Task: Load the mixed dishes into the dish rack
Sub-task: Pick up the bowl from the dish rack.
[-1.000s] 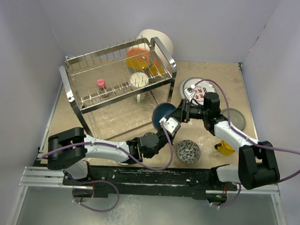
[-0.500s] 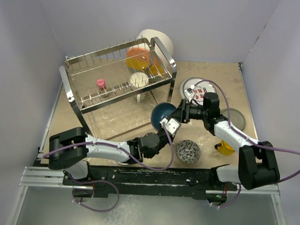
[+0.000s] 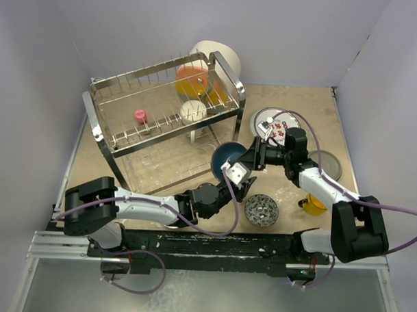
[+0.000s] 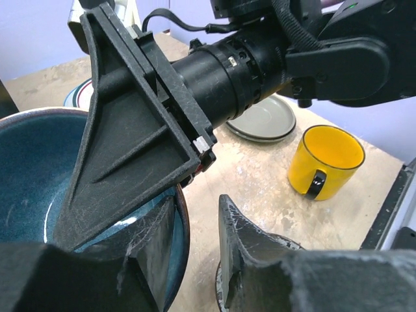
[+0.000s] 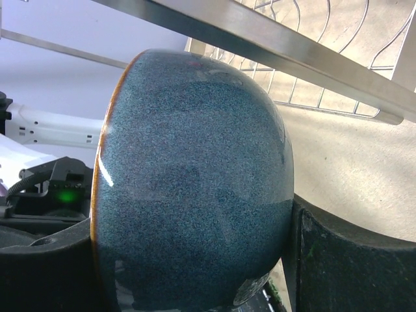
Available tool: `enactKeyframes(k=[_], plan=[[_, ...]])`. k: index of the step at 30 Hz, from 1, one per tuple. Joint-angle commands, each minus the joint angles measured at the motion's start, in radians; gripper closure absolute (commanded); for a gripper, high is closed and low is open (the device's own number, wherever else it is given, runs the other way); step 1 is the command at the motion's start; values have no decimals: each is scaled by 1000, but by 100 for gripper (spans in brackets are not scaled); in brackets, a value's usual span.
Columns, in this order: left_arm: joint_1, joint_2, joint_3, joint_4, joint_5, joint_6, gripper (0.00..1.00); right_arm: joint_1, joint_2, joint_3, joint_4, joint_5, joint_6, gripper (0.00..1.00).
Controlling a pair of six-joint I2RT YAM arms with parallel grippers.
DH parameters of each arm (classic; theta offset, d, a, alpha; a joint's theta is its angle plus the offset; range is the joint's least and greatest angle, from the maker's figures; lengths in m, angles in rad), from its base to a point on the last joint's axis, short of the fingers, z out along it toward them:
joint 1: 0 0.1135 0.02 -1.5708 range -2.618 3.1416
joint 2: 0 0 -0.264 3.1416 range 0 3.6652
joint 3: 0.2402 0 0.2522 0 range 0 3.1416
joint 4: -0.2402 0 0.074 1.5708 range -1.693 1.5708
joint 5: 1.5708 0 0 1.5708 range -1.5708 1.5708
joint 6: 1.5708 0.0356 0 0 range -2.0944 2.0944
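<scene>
Clamping the dark blue bowl (image 5: 195, 149) across its depth from the outside, the right gripper (image 5: 195, 273) holds it on edge, likely to slot upright into the dish rack (image 3: 175, 132) at ten o'clock. The left gripper (image 4: 195, 240) straddles the rim, jaws apart, released. Around them lie a tan tabletop (image 3: 289, 193) and lavender walls (image 3: 33, 88).

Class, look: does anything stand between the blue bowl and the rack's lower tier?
No dish does. The bowl, in the right gripper, sits beside the rack; only the rack's own steel tube crosses close by it.
</scene>
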Motion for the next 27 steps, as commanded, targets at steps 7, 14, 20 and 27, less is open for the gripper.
enactKeyframes(k=[7,14,20,27], plan=[[-9,-119,-10,-12,74,-82,51,-7,-24,14,105,-33,27,56],[-10,-309,24,-338,176,-216,46,-8,-49,8,78,18,-7,56],[-10,-491,102,-630,277,-299,46,-5,-69,-5,87,46,-7,56],[-10,-556,313,-840,348,-305,46,51,-113,4,57,100,-27,57]])
